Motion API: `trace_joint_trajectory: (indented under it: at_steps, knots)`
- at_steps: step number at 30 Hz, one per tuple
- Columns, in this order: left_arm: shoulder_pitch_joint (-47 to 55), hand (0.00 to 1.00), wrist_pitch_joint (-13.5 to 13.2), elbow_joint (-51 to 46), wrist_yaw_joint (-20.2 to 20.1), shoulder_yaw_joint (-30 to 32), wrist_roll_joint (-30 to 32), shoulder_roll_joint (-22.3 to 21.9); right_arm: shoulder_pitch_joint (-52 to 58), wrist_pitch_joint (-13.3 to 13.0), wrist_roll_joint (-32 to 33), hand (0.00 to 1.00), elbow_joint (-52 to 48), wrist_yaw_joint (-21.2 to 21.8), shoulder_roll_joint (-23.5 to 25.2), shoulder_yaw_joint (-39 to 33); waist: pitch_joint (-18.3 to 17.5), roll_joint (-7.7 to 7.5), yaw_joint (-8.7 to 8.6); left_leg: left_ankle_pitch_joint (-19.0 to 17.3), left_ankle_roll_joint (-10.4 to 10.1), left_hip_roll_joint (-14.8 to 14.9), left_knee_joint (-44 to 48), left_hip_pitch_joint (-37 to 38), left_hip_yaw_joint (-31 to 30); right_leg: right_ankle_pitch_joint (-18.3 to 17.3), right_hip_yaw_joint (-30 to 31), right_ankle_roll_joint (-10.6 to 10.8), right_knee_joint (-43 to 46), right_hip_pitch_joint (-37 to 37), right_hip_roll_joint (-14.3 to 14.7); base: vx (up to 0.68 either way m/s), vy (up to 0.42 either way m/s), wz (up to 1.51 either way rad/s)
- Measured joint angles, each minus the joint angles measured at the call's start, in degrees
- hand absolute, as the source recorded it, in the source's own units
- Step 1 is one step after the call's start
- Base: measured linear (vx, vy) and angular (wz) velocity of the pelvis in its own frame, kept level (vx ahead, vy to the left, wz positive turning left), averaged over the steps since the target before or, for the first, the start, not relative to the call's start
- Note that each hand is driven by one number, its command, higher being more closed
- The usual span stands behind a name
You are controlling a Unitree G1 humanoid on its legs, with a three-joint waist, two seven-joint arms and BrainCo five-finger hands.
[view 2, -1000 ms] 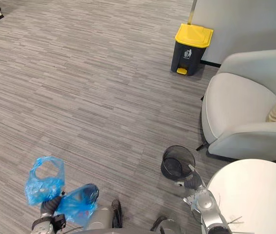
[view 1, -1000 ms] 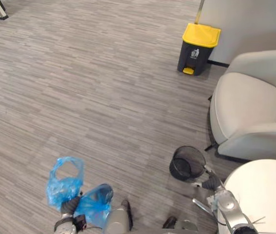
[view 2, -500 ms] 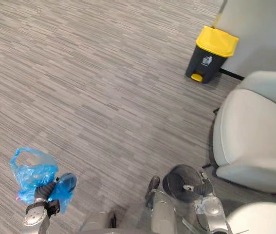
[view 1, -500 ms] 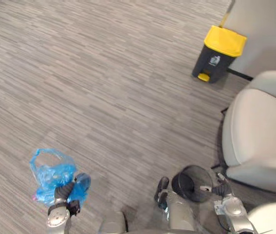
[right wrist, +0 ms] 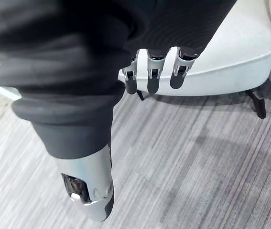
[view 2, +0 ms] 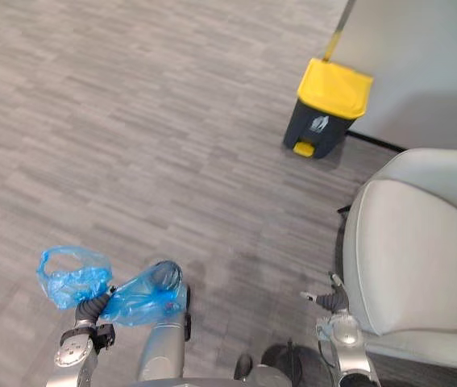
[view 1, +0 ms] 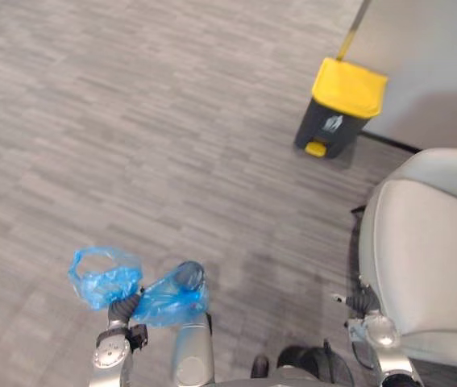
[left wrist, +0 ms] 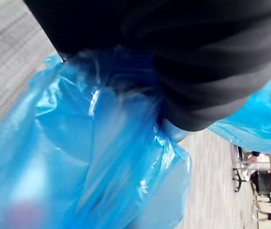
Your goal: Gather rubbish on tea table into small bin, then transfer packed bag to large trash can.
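Note:
A crumpled blue plastic bag (view 1: 168,294) hangs off the floor at the lower left, its neck bunched in my left hand (view 1: 123,310), which is shut on it. One loop of the bag (view 2: 71,278) sticks out to the left. Blue plastic (left wrist: 78,157) crowds the left wrist view, hiding the fingers. The large trash can (view 1: 341,105), dark grey with a yellow lid, stands by the wall at the upper right. My right hand (view 1: 363,301) hangs beside the armchair, its fingers (right wrist: 149,76) relaxed and holding nothing.
A pale armchair (view 1: 434,258) takes up the right side, close to my right hand. The small black mesh bin (view 2: 280,359) peeks in at the bottom edge. Grey wood-grain floor (view 1: 172,137) stretches from me to the trash can.
The camera has shifted: the small bin now sits at the bottom edge and the armchair looms larger. The blue bag has stayed in my left hand and swung a little.

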Motion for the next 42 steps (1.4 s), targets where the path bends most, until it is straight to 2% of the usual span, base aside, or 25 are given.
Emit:
trace_joint_trajectory:
  at_steps: [1, 2, 4, 8, 11, 12, 13, 14, 15, 16, 18, 20, 23, 24, 26, 27, 28, 29, 30, 32, 34, 36, 38, 40, 42]
  knots:
    - [0.39, 1.00, 0.29, 0.02, -0.11, -0.48, 0.25, 0.17, -0.65, 0.01, -0.48, 0.00, 0.00, 0.01, 0.51, 0.64, 0.82, 0.59, -0.42, -1.96, 1.14, -0.26, 0.48, 3.29, 1.89, 4.05, 0.76, 3.94, 12.96, -4.57, -2.24, 0.64, 0.260, -0.65]
    - [0.53, 1.00, 0.45, 0.02, -0.08, -0.56, 0.30, 0.22, -0.74, 0.01, -0.51, 0.00, 0.01, 0.01, 0.69, 0.90, 1.05, 0.86, -1.16, -2.81, 1.71, -0.42, 0.43, 5.08, 2.11, 5.17, 0.84, 5.03, 18.62, -7.00, -3.18, 0.57, 0.257, -0.34]
    - [0.45, 1.00, 0.69, -0.18, 0.56, -1.31, 0.65, 1.64, -0.37, 0.18, -0.54, 0.00, 0.07, 0.25, 0.95, 1.66, 1.35, 1.33, -3.02, -4.98, 2.92, -0.76, -3.17, 12.77, 3.79, 3.47, -1.03, 1.59, 27.75, -12.65, -3.90, 0.46, 0.145, -0.11]
    - [-0.20, 1.00, 0.71, -0.45, 1.30, -0.89, 0.65, 2.76, -2.23, 0.17, -0.60, 0.00, 0.11, 0.31, 0.65, 1.45, 1.87, 2.16, -3.21, -6.52, 2.46, -0.68, -10.11, 20.61, 6.48, 3.21, -7.24, -1.26, 11.53, -21.84, -3.34, 0.46, 0.046, -0.29]
    - [-0.66, 1.00, 0.70, 0.14, 1.50, 0.38, 0.78, 2.60, -2.46, 0.69, -1.79, 0.00, 0.69, 0.39, 0.14, 1.11, 2.57, 2.49, -4.60, -7.93, 0.21, -1.06, -13.72, 28.45, 6.79, 15.16, -8.92, -1.72, -15.55, -21.73, -1.37, 0.58, -0.077, 0.20]
    - [-0.52, 1.00, 0.70, 0.16, 1.52, 0.48, 0.80, 2.70, -2.21, 0.72, -2.08, 0.00, 0.69, 0.39, 0.12, 1.09, 2.61, 2.54, -4.61, -8.53, -0.70, -1.33, -14.10, 30.15, 6.66, 16.56, -8.69, -2.10, -16.54, -21.79, -1.32, 0.61, -0.170, 0.37]
    - [-0.26, 1.00, 0.70, 0.74, 1.61, 0.80, 0.94, 2.69, -1.58, 0.82, -2.28, 0.00, 0.66, 0.48, -0.26, 1.07, 2.22, 2.12, -4.81, -9.51, -1.50, -1.18, -13.59, 32.72, 5.75, 21.36, -6.58, -5.10, -12.95, -21.75, -1.28, 0.62, -0.206, 0.40]
    - [-0.22, 1.00, 0.69, 1.27, 1.52, 0.16, 1.35, 2.65, -0.73, 0.85, -2.28, 0.00, 0.50, 0.62, -0.82, 1.06, 1.79, 3.18, -5.23, -9.43, -1.64, -0.29, -9.18, 32.77, 4.18, 21.83, -6.62, -6.00, -7.40, -22.43, -0.77, 0.62, -0.221, 0.36]
    - [-0.13, 1.00, 0.69, 1.35, 1.44, 0.08, 1.49, 2.11, -0.72, 0.84, -2.28, 0.00, 0.42, 0.69, -1.38, 1.03, 1.53, 4.34, -5.35, -9.26, -1.86, 1.25, -5.24, 31.21, 3.49, 19.99, -7.36, -6.96, -5.48, -22.53, -0.01, 0.63, -0.213, 0.13]
    - [-0.18, 1.00, 0.63, 1.49, 1.44, 0.16, 1.69, 0.94, -1.05, 0.84, -2.27, 0.00, -0.08, 0.73, -2.08, 0.77, 1.22, 6.53, -5.14, -7.14, -4.63, 4.66, 4.74, 26.75, 3.10, 17.23, -7.89, -8.00, -4.18, -21.94, 1.77, 0.50, -0.160, -0.08]
    - [-0.72, 1.00, 0.74, 2.87, 1.23, 0.11, 1.85, -0.23, -2.02, 0.88, -2.13, 0.00, -0.38, 0.64, -2.34, 0.86, 2.41, 8.38, -4.68, 1.05, -4.86, 9.78, 22.42, 19.07, 2.65, 15.33, -8.38, -10.26, -6.95, -16.80, 5.44, 0.73, -0.225, -0.21]
    - [-0.97, 1.00, 0.79, 3.61, 1.08, 0.05, 1.85, -1.12, -2.32, 0.92, -2.03, 0.00, -0.81, 0.39, -1.08, 0.85, 3.16, 7.62, -4.29, -3.37, -2.61, 11.55, 34.50, 13.02, 3.23, 14.93, -7.27, -11.01, -12.07, -9.73, 7.97, 0.53, -0.130, -0.34]
    - [-1.32, 1.00, 0.78, 3.45, 0.91, -1.42, 1.86, -1.24, -3.52, 0.51, -0.83, 0.00, -1.07, -0.56, -0.25, 0.79, 3.63, 4.63, -1.93, -7.61, 0.49, 7.65, 26.74, 4.79, 6.80, 14.80, -2.33, -11.10, -19.69, -0.83, 8.22, 0.58, -0.039, -0.75]
    - [-1.69, 1.00, 0.77, 3.38, 0.94, -1.30, 1.85, -1.21, -4.49, 0.60, -0.36, 0.00, -1.19, -0.78, -0.34, 0.29, 4.04, 4.45, -0.94, -7.51, 0.40, 5.35, 16.72, 1.66, 5.83, 14.19, 0.25, -10.28, -21.92, 1.54, 7.93, 0.56, 0.104, -0.95]
    - [-1.90, 1.00, 0.75, 3.28, 0.99, -0.93, 1.85, -1.50, -5.02, 0.51, -0.39, 0.00, -0.66, -0.83, -0.27, -0.58, 4.24, 5.01, -0.71, -3.75, -2.97, 2.92, -0.96, 2.32, 3.38, 12.49, 2.11, -8.06, -22.28, 3.65, 7.43, 0.40, 0.167, -0.70]
    - [-1.75, 1.00, 0.72, 3.27, 1.01, -0.94, 1.85, -1.95, -4.92, 0.52, -0.39, 0.00, -0.36, -0.82, -0.63, -1.25, 4.33, 6.43, -0.43, 1.83, -2.94, 2.95, -8.68, 3.37, 2.40, 11.37, 3.03, -7.15, -22.18, 4.72, 8.15, 0.35, 0.211, -0.75]
    - [-1.53, 1.00, 0.75, 3.36, 1.08, -0.51, 1.85, -2.07, -4.55, 0.69, -0.38, 0.00, 0.83, -1.09, -0.47, -1.34, 4.36, 6.28, 0.26, 7.11, 0.47, 2.88, -8.32, 5.15, 2.60, 9.14, 5.04, -5.54, -21.11, 6.01, 7.95, 0.53, 0.317, -0.60]
    - [-1.83, 1.00, 0.67, 2.29, 1.17, 0.69, 1.86, -1.84, -3.69, 0.75, -0.40, 0.00, 1.03, -0.99, 0.44, -0.94, 2.94, 3.64, 0.14, 3.44, 1.26, 0.42, -6.48, 4.88, 3.80, 6.07, 5.36, -3.92, -17.33, 4.52, 4.49, 0.44, 0.254, -0.44]
    - [-1.89, 1.00, 0.57, 1.95, 1.14, 0.86, 1.85, -1.86, -3.11, 0.74, -0.40, 0.00, 1.06, -0.99, 0.61, -0.94, 2.56, 2.95, -0.08, 1.68, 1.65, -0.10, -4.99, 4.63, 4.61, 4.25, 5.52, -2.73, -14.44, 3.69, 3.68, 0.54, 0.238, -0.30]
    - [-1.02, 1.00, 0.89, 2.10, 1.12, 0.84, 1.87, -1.95, -3.58, 0.74, -0.46, 0.00, 1.69, -0.82, 1.06, -0.60, 2.59, 2.52, 0.05, -4.01, 2.97, -0.38, -1.26, 7.66, 8.29, 2.11, 5.53, 2.77, 3.33, -2.41, 0.84, 0.43, 0.169, -0.63]
    - [0.54, 1.00, 1.18, 2.06, 1.17, 0.80, 1.87, -1.50, -3.55, 0.75, -0.51, 0.00, 2.03, -0.78, 1.10, 0.76, 2.69, 2.48, -0.37, -6.83, 4.25, -0.90, -0.99, 12.66, 10.29, 4.90, 3.18, 7.17, 19.36, -7.77, -2.90, 0.37, 0.155, -0.42]
    - [1.66, 1.00, 1.29, 1.98, 1.63, 0.87, 1.86, -0.38, -3.10, 0.84, -0.60, 0.00, 2.31, -0.76, 1.15, 1.61, 2.90, 2.98, -1.54, -8.59, 4.79, -0.97, -1.57, 17.03, 11.07, 3.14, -3.13, 3.25, 26.63, -11.37, -6.25, 0.50, 0.079, -0.13]
    - [1.67, 1.00, 1.31, 1.99, 2.39, 1.21, 1.86, 0.68, -3.61, 0.85, -1.09, 0.00, 2.31, -0.77, 1.17, 1.57, 2.69, 2.50, -1.55, -8.79, 4.53, -0.74, -4.07, 19.87, 11.48, 1.60, -8.53, 0.48, 22.95, -15.58, -6.96, 0.43, -0.014, -0.11]
    - [1.38, 1.00, 1.33, 2.14, 2.50, 1.50, 1.86, 1.12, -4.34, 0.85, -2.25, 0.00, 3.07, -0.76, 0.62, 1.49, 2.83, 2.69, -1.66, -8.51, 4.04, 0.08, -5.09, 22.24, 11.32, 1.87, -11.99, -0.91, 11.83, -17.74, -5.24, 0.41, -0.081, 0.04]
    - [1.48, 1.00, 1.32, 2.34, 2.51, 1.99, 1.86, 1.18, -4.57, 0.89, -2.28, 0.00, 4.11, -0.76, 0.34, 1.48, 2.89, 2.64, -1.72, -8.33, 3.21, 0.60, -5.01, 24.34, 11.02, 7.02, -11.14, -3.14, -0.91, -17.35, -1.70, 0.39, -0.110, 0.16]
